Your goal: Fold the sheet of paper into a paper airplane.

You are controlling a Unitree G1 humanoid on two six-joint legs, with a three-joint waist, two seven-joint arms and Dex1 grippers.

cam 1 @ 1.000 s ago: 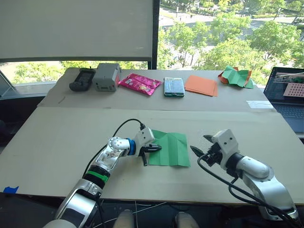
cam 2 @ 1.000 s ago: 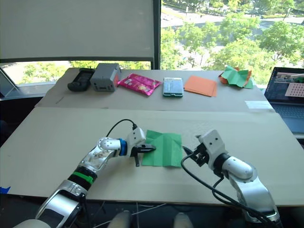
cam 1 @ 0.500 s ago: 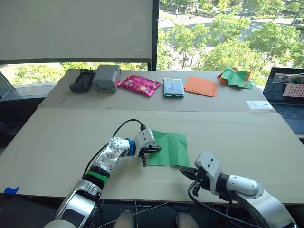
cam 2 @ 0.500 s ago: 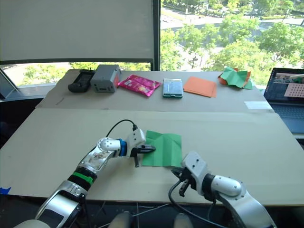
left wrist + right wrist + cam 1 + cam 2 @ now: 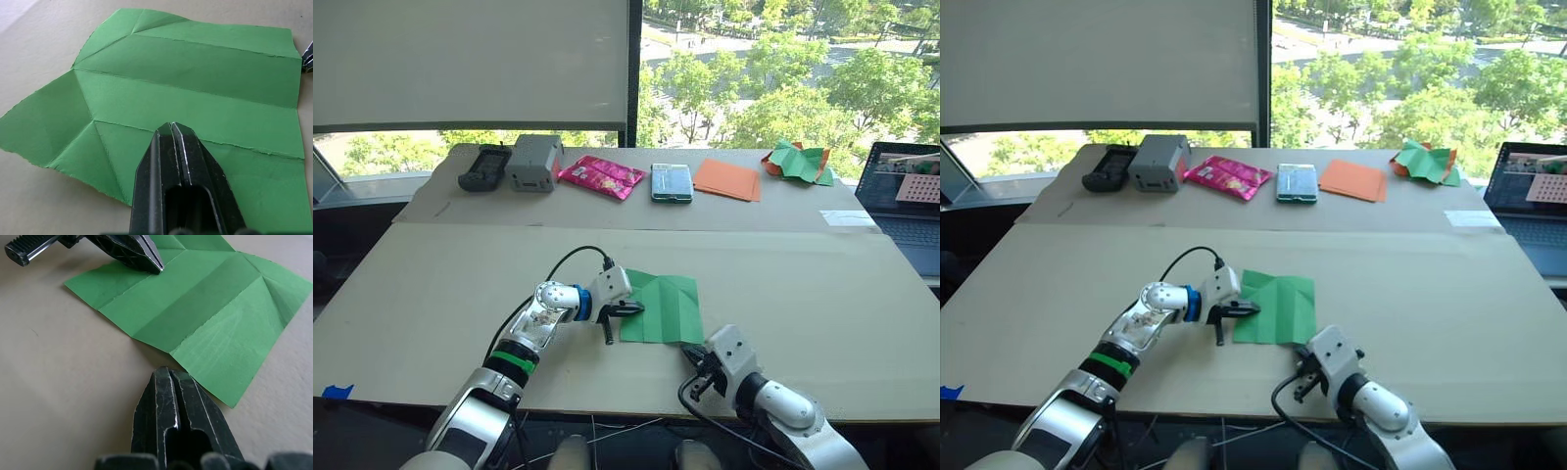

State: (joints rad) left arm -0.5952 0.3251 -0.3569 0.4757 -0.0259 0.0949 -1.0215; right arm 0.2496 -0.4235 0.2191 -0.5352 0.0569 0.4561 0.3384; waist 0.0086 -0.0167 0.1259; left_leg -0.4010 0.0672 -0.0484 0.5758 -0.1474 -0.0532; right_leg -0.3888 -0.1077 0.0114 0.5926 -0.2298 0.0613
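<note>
On the near half of the tan cardboard-topped table, between the two arms, lies the sheet of paper: thin, bright green, matte, unfolded and nearly flat, crossed by long parallel creases with short diagonal ones meeting at its far corners. Its cut edges look slightly rough, and the far left corner is angled off.

From the left, the left gripper reaches in low, its two glossy black fingers pressed together with no gap, their tips resting on top of the sheet just inside its left edge; they pinch nothing. At the sheet's near right corner sits the right gripper, its black fingers likewise clenched on nothing, the tips just short of the paper's edge over bare cardboard.

Along the far strip of the table, left to right, stand a dark handheld device, a grey boxy unit, a shiny pink foil packet, a flat teal-faced rectangular item, flat orange sheets and a crumpled green-and-orange paper heap. An open laptop sits at the right edge
</note>
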